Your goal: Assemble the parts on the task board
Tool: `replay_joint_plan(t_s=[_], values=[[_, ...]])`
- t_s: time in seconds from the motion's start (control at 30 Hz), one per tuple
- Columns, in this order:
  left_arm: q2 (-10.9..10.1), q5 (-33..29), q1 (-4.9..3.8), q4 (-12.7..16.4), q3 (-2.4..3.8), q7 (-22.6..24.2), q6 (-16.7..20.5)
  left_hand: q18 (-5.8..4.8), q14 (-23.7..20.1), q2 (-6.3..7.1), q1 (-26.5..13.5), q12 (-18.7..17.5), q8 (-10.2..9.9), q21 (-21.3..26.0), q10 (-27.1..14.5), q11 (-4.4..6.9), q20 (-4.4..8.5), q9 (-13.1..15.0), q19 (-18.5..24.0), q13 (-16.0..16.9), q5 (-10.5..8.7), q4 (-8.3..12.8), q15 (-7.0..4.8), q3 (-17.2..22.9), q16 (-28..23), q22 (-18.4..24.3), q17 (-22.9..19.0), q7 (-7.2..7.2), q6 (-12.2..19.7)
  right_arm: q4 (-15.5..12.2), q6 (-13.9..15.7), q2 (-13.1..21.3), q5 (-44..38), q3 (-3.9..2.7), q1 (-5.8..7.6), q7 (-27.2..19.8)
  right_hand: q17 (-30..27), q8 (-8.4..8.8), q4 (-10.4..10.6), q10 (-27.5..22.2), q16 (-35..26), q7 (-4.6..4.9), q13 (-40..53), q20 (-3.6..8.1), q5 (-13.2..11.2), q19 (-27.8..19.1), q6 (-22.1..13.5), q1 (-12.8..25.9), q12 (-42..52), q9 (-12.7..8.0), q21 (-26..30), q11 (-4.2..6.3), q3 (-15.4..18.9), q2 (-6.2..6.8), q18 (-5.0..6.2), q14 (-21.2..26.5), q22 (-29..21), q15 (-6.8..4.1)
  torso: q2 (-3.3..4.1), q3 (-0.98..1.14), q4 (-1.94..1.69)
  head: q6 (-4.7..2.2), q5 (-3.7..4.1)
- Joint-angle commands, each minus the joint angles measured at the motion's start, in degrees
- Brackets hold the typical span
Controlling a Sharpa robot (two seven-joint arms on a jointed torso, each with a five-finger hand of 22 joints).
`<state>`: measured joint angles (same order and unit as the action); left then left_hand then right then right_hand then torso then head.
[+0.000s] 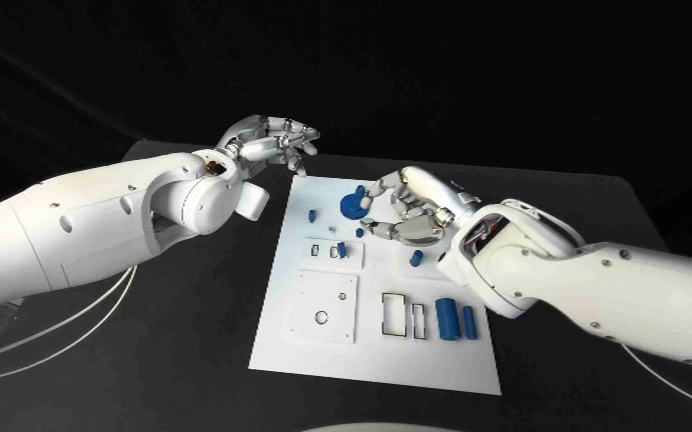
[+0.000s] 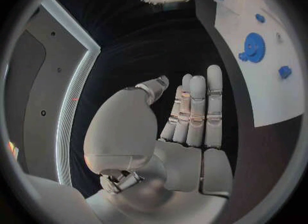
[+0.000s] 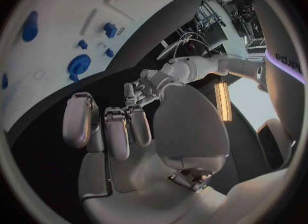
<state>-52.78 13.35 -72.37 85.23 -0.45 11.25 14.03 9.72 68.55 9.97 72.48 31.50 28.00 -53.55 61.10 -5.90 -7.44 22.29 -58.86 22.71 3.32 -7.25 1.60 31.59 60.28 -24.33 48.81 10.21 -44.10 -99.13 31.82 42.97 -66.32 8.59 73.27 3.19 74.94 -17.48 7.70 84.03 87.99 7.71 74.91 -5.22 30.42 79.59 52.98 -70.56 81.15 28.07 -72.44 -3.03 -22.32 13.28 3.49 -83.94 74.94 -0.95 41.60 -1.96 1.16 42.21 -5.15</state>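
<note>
The left hand hovers past the far left corner of the task board, fingers straight and apart, holding nothing. The right hand hangs over the board's far part, fingers loosely curled, empty, near a blue gear. Other blue parts lie on the board nearer the robot.

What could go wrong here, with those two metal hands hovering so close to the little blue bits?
1. The right hand hangs high over the task board, near the blue gear; coming down, its curled fingers could knock the gear or the small blue pieces nearby.
2. The left hand sits at the board's far corner; moving in, it might bump the right hand.
</note>
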Motion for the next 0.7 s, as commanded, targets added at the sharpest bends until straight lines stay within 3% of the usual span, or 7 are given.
replay_joint_plan(t_s=[0.03, 0.13, 0.2, 0.27, 0.4, 0.57, 0.7], values=[[-0.29, 13.33, -0.04, 0.82, 0.04, -11.5, -8.34, 0.83, 5.48, 0.44, -1.72, 10.81, 4.91, -3.65, -3.6, 0.88, 0.66, 2.55, 0.1, 7.48, -0.18, -0.47, -0.46, 1.89, 9.43, -2.18, 10.58, -0.66, 0.93, -0.92, -4.56, 2.46, 11.23, 0.01, 1.12, -3.14, 10.72, -3.02, 0.18, -0.02, -0.15, -0.65, 7.36, 0.63, 6.36, 0.18, -0.95, 0.84, -0.38, 3.19, 0.11, 0.72, -0.54, 0.23, 0.96, -4.96, 1.35, -0.6, -1.2, 0.22, 0.06, 0.0, -0.08], [-0.75, 19.48, -0.06, 1.82, 0.05, -15.9, -10.86, 0.11, 9.59, 0.5, -2.45, 17.42, 9.44, -8.71, -5.21, 1.89, 1.24, 4.96, -2.57, 11.51, 0.18, -1.13, -1.19, 5.16, 15.28, -8.43, 17.93, -1.57, 1.38, -1.48, -6.37, 5.41, 13.18, 0.01, 2.0, -2.96, 10.7, -6.12, 0.05, -0.23, -0.2, -0.83, 7.12, 0.89, 13.56, 0.3, -3.05, 1.14, -0.73, 6.91, 0.25, 0.98, -1.99, 0.38, 0.92, -4.97, 1.56, -0.86, -1.7, 0.45, 0.1, 0.02, -0.17], [-0.97, 22.23, -0.07, 2.38, 0.05, -18.53, -12.06, -0.43, 11.4, 2.12, -4.8, 20.98, 13.03, -11.81, -5.9, 2.5, 1.8, 6.96, -4.11, 13.45, 6.27, -1.25, -1.7, 10.89, 17.81, -12.47, 21.35, -2.21, 1.98, -1.59, -6.98, 6.63, 13.7, 0.02, 2.24, -2.79, 10.64, -6.85, -0.16, -0.36, -0.25, -0.83, 6.99, 0.93, 15.23, 0.31, -3.73, 1.06, -0.92, 7.86, 0.31, 1.01, -2.63, 0.44, 0.91, -4.95, 1.62, -0.9, -1.99, 0.66, 0.16, 0.06, -0.23], [-1.08, 24.22, -0.07, 2.8, 0.05, -20.66, -13.05, -0.58, 12.17, 2.83, -6.8, 22.72, 15.39, -13.28, -6.03, 2.75, 2.11, 8.36, -4.77, 14.28, 7.61, -1.0, -1.87, 13.68, 18.85, -14.41, 22.83, -2.63, 2.51, -1.62, -7.5, 7.66, 13.99, 0.02, 2.39, -2.56, 10.61, -7.24, -0.31, -0.4, -0.27, -0.85, 6.95, 0.95, 15.93, 0.32, -4.08, 0.96, -0.98, 8.36, 0.35, 1.02, -3.05, 0.41, 0.91, -4.94, 1.66, -0.93, -2.16, 0.81, 0.22, 0.1, -0.2], [-1.1, 28.76, -0.07, 3.89, 0.05, -25.16, -15.36, -1.38, 14.21, 3.34, -10.88, 25.54, 20.2, -16.28, -5.05, 3.6, 2.56, 11.3, -6.89, 15.55, 7.6, -0.19, -2.73, 17.72, 21.18, -19.09, 26.38, -3.77, 2.67, -1.44, -7.78, 9.44, 14.07, 0.06, 2.56, -1.98, 10.39, -7.54, -0.46, -0.57, -0.39, -0.83, 6.76, 0.96, 16.31, 0.2, -4.39, 0.91, -1.22, 8.77, 0.58, 1.01, -3.37, 0.47, 0.96, -4.88, 1.54, -0.93, -2.32, 1.0, 0.23, 0.34, -0.02], [-0.89, 32.72, -0.06, 5.31, 0.04, -29.38, -18.05, -1.67, 15.04, 3.53, -14.0, 27.34, 22.81, -17.45, -3.42, 4.15, 3.04, 13.22, -7.8, 17.06, 6.95, -0.84, -3.24, 18.39, 22.0, -20.89, 27.69, -4.4, 2.84, -0.96, -7.75, 10.78, 14.05, 0.19, 2.63, -1.31, 9.46, -7.94, -0.3, -1.05, -0.94, -0.62, 6.16, 0.85, 14.24, -0.4, -5.63, 1.7, -1.98, 9.61, 1.73, 0.81, -3.37, 1.0, 1.18, -4.62, 0.86, -0.79, -2.35, 1.06, 0.12, 0.52, -0.05], [-0.43, 35.28, -0.06, 6.48, -0.07, -33.21, -19.67, -1.84, 15.36, 3.15, -18.24, 28.28, 24.3, -17.95, -2.6, 4.09, 3.09, 14.58, -8.25, 17.51, 6.24, -4.62, -3.21, 12.08, 22.25, -21.76, 28.21, -4.38, 3.07, -0.24, -7.34, 11.49, 14.02, 0.33, 2.65, -0.94, 7.74, -8.05, 0.04, -1.87, -1.99, -0.37, 5.15, 0.68, 11.1, -1.57, -6.84, 2.41, -3.25, 10.24, 4.01, 0.59, -3.37, 1.38, 1.64, -4.12, -0.58, -0.6, -2.22, 1.16, 0.06, 0.65, -0.21]])
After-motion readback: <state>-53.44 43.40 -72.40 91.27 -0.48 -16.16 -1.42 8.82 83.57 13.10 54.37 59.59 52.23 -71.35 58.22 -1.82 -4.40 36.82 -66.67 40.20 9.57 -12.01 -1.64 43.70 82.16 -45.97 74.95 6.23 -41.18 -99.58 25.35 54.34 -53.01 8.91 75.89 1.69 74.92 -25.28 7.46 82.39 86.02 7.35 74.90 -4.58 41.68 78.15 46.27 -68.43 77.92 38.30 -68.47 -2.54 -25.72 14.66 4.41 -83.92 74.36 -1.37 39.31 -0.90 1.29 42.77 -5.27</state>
